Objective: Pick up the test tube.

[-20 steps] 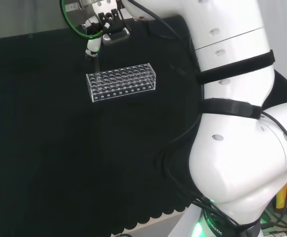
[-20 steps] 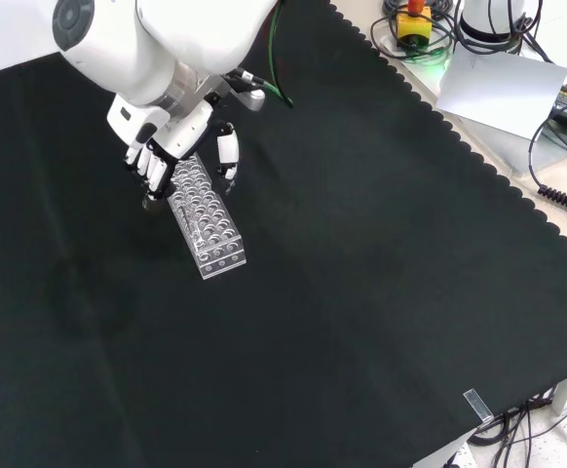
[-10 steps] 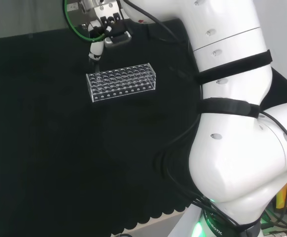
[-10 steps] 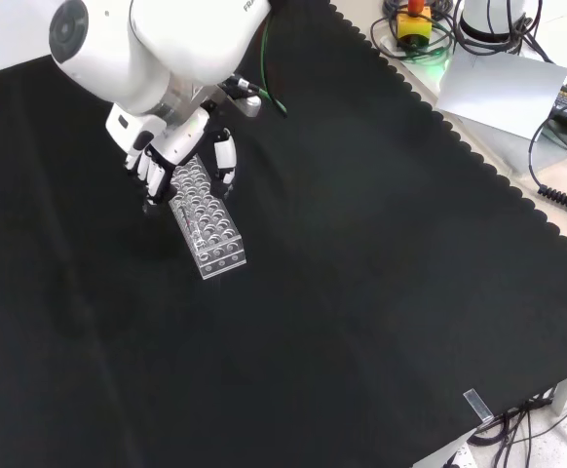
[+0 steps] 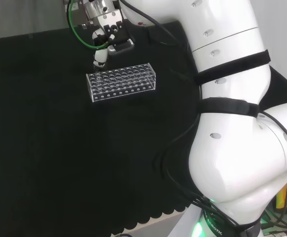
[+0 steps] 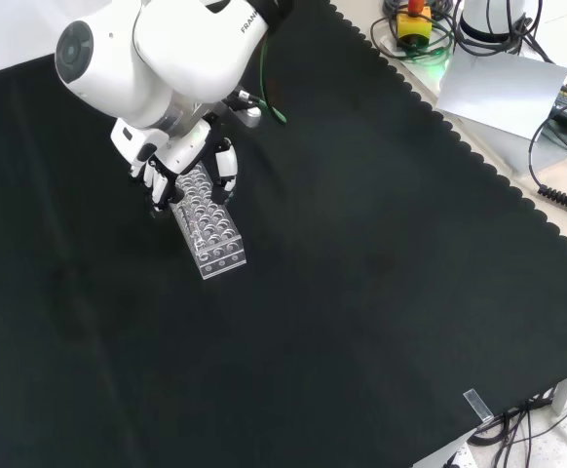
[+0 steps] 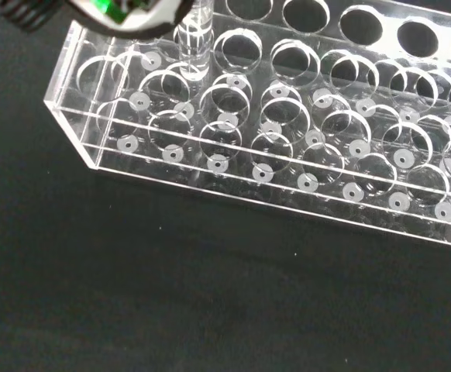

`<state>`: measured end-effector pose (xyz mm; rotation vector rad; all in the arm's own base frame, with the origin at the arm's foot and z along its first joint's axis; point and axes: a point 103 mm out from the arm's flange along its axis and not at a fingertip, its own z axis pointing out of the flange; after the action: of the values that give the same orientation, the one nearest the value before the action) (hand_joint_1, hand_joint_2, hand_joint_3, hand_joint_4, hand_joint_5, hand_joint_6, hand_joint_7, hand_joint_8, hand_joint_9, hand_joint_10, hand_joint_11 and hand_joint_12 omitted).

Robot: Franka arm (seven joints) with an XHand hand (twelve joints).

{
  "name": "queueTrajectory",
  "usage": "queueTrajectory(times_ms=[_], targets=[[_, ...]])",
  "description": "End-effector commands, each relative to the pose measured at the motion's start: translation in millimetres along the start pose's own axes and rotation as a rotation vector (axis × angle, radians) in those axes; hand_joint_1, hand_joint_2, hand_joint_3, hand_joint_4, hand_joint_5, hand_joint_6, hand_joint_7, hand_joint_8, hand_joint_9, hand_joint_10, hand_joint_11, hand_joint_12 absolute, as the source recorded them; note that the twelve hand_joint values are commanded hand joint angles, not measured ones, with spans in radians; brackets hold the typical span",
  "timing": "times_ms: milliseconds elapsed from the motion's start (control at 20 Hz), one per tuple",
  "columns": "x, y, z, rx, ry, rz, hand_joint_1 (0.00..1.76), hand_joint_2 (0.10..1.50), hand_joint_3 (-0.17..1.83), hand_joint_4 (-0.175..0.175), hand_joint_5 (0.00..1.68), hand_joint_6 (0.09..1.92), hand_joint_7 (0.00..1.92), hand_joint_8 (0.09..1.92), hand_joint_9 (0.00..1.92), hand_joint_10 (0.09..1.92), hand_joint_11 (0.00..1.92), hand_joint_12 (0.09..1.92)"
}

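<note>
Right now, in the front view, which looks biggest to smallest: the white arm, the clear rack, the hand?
1. The white arm, by far the largest.
2. The clear rack.
3. The hand, about the rack's size; it stands nearer the camera, so this ranking is unsure.

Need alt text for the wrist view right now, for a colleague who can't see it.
A clear plastic test tube rack with rows of round holes stands on black cloth. One clear test tube stands upright in a hole near the rack's end, under a blurred part of the hand.
</note>
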<state>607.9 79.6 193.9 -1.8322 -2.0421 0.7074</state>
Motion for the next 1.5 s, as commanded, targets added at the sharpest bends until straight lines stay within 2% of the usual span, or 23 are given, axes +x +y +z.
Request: queueTrajectory(times_ms=[50, 700, 900, 1050, 1500], targets=[[0.8, 1.1, -0.3, -0.023, 0.012, 0.004, 0.87, 0.69, 0.6, -0.132, 0.43, 0.56, 0.77, 0.87, 0.59, 0.8, 0.26, 1.52], [18.1, 7.8, -9.4, -0.033, 0.003, 0.009, 0.89, 0.67, 0.62, -0.131, 0.42, 0.65, 0.78, 0.87, 0.61, 0.8, 0.28, 1.51], [30.5, 9.9, -13.7, -0.042, 0.004, 0.0, 0.91, 0.67, 0.63, -0.132, 0.47, 0.7, 0.84, 0.87, 0.64, 0.8, 0.29, 1.51], [28.2, 10.0, -13.2, -0.049, 0.01, -0.01, 0.92, 0.66, 0.64, -0.134, 0.5, 0.73, 0.9, 0.87, 0.68, 0.78, 0.3, 1.5], [29.2, 15.4, -15.9, -0.064, 0.003, -0.003, 0.97, 0.64, 0.68, -0.142, 0.68, 0.8, 1.08, 0.82, 0.84, 0.71, 0.36, 1.47]])
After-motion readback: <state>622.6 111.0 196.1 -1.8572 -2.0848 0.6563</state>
